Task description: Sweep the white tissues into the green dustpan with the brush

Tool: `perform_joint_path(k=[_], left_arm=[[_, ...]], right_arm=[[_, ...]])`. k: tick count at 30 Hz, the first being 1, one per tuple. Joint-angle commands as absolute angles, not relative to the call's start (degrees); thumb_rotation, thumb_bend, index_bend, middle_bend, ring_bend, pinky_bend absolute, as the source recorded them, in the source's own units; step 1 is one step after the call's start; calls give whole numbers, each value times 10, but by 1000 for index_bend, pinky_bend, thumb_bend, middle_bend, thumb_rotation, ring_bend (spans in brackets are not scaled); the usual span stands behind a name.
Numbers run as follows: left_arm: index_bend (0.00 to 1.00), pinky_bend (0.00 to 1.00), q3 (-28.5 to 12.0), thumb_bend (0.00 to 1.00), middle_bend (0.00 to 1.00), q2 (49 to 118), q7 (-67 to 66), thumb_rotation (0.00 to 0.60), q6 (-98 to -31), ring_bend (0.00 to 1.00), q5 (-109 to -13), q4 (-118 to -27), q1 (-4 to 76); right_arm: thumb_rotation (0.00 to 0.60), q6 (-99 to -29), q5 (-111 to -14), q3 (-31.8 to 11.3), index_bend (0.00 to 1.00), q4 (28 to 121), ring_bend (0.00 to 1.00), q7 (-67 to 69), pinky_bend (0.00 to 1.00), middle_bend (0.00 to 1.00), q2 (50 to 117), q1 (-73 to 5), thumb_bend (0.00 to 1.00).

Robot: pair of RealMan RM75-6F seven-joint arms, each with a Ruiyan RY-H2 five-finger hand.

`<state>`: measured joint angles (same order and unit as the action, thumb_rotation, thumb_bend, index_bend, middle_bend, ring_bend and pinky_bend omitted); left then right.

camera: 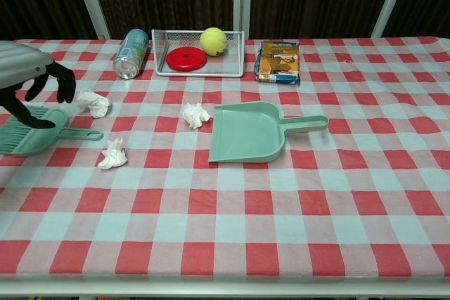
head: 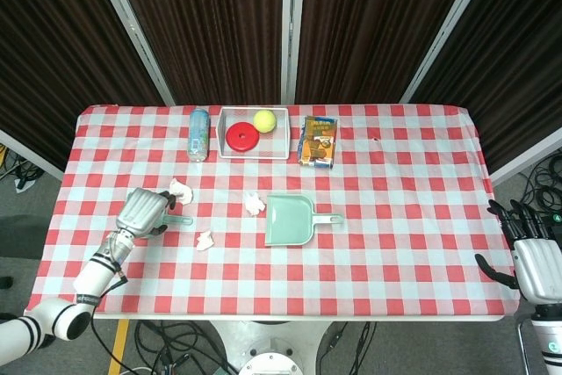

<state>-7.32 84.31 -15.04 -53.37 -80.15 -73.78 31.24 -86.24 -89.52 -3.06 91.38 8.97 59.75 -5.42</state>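
Note:
The green brush (camera: pixel 31 133) lies flat at the table's left, its handle (head: pixel 181 220) pointing right. My left hand (head: pixel 141 211) hovers just over the brush head, fingers (camera: pixel 50 81) apart and curved down, holding nothing. Three crumpled white tissues lie nearby: one (head: pixel 181 189) just right of the hand, one (head: pixel 205 240) in front of the brush handle, one (head: pixel 255 204) at the left edge of the green dustpan (head: pixel 290 220). The dustpan lies mid-table with its handle to the right. My right hand (head: pixel 535 257) hangs open off the table's right edge, seen only in the head view.
Along the back stand a can on its side (head: pixel 198 133), a white wire basket (head: pixel 222 147) holding a red disc (head: pixel 241 136) and a yellow ball (head: pixel 264 120), and a snack box (head: pixel 320 140). The red checked cloth (head: pixel 404 208) covers the table.

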Motion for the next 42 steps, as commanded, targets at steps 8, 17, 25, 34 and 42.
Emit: perform_joint_path(k=[8,17,25,34,42], left_arm=[[453,873,-61,194,446,897,-267,600,-517,664,-753,-686,335],[414,874,-63,195,433,901,-342,600,-473,665,-678,-700,357],[419,874,-62,207,439,895,-394,600,-463,664,-611,-725,374],[438,873,-52,227,451,899,-412,600,-469,664,-578,-728,388],[448,874,-41,265,461,903,-408,600,-471,665,-572,-724,396]], right_arm=[[600,-854,-894,-31,65,911,0,88,0,193,602,-59,171],[600,-855,-892,-30,65,907,0,91,0,200,603,-55,171],[600,-856,-891,-29,65,903,0,94,0,200,605,-54,171],[600,-853,-889,-31,65,900,0,95,0,200,606,-56,172],[600,-849,-887,-31,65,898,0,97,0,200,607,-57,171]])
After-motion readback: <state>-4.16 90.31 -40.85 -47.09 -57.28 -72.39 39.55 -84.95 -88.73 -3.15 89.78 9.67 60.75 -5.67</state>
